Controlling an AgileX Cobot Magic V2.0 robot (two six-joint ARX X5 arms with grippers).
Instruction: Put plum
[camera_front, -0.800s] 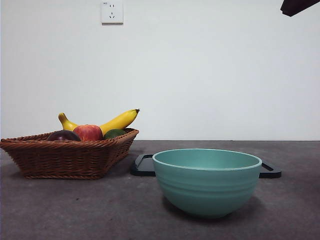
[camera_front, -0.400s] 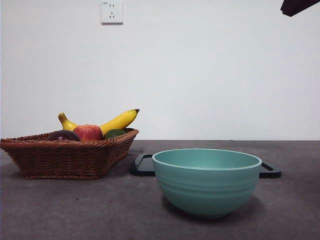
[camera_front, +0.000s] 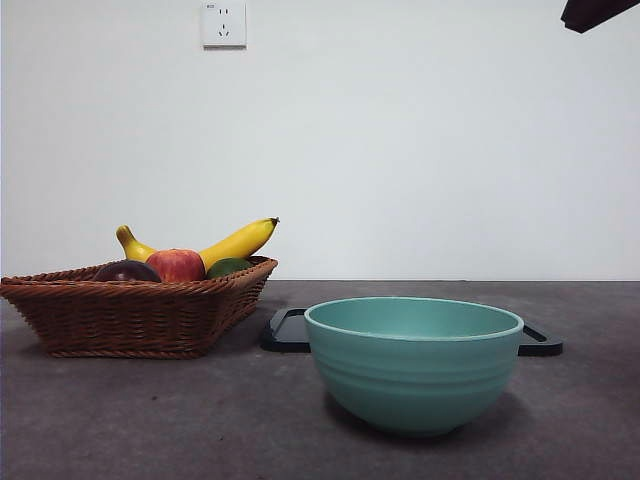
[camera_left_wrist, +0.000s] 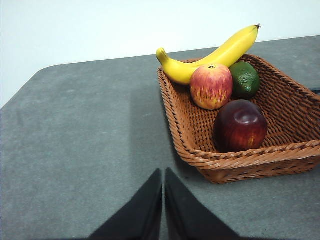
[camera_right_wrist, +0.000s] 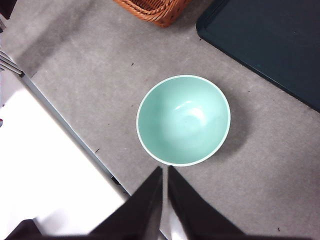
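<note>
In the wicker basket (camera_left_wrist: 280, 155) the plum (camera_left_wrist: 240, 125) sits untouched, at about 9 o'clock from the red apple (camera_left_wrist: 211, 86), so nothing's done yet. Left gripper (camera_left_wrist: 163, 200) hangs short of the basket with jaws pressed together; right gripper (camera_right_wrist: 164, 200), also closed, waits above the empty teal bowl (camera_right_wrist: 183, 120).

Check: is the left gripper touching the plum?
Apart. The left wrist view shows the left gripper over bare table, outside the basket, whose rim and some table separate it from the plum inside.
</note>
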